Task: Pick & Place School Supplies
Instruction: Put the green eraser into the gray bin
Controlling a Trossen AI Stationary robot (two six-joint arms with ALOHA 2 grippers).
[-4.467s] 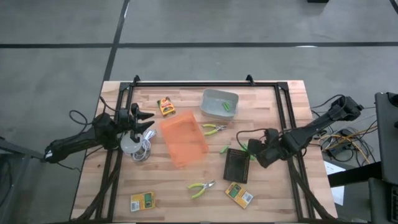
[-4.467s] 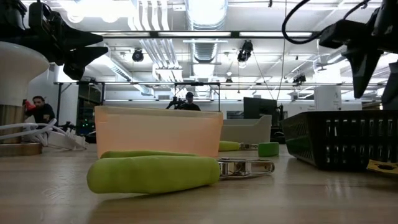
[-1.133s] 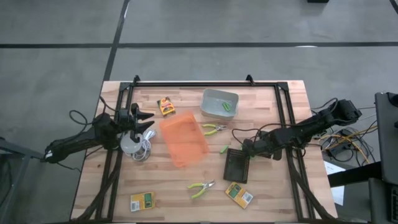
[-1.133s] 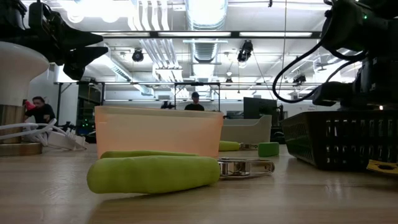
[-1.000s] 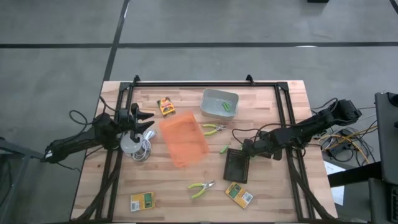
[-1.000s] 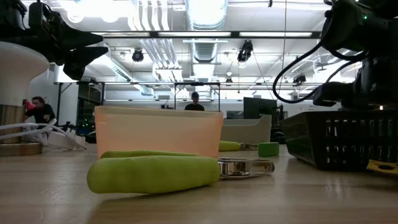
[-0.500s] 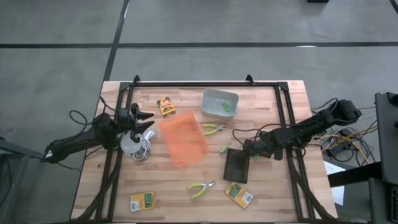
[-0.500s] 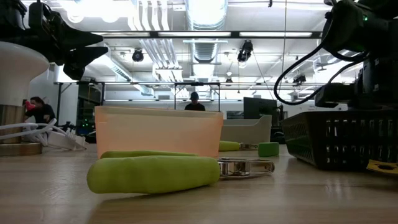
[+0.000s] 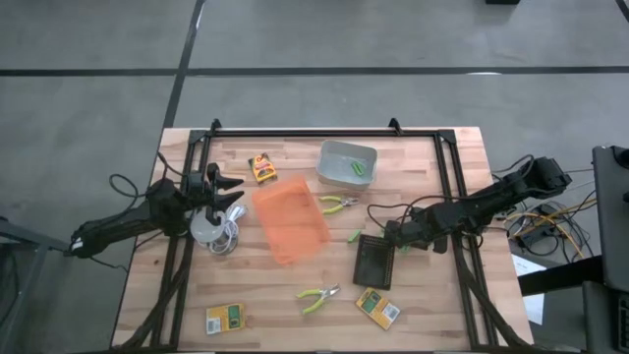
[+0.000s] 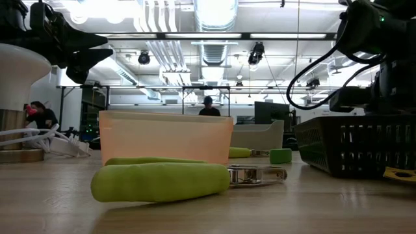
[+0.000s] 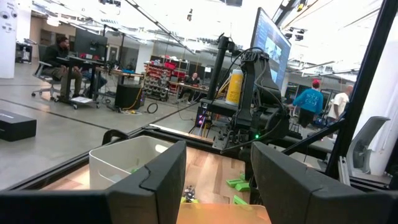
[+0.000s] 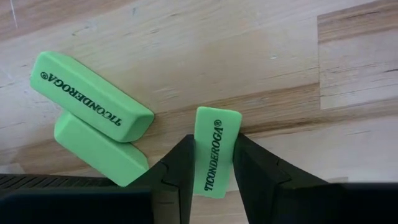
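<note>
My right gripper points down at the table just beyond the black mesh basket. It is shut on a green eraser. Two more green erasers lie beside it, one leaning on the other. Green-handled pliers and printed boxes lie flat on the wood. A short green stick lies near the orange bin. My left gripper waits open and level at the left, with nothing between its fingers. My right gripper pinches the eraser's two long sides between its two fingers, coming from above and pointing down. The fingers lie along the eraser's near half; its far end sticks out past the tips. The eraser lies flat on the wood, printed face up.
An orange bin sits mid-table and a grey bin with a green item stands behind it. A white round thing with coiled cable sits under my left arm. A black frame runs along the table's edges.
</note>
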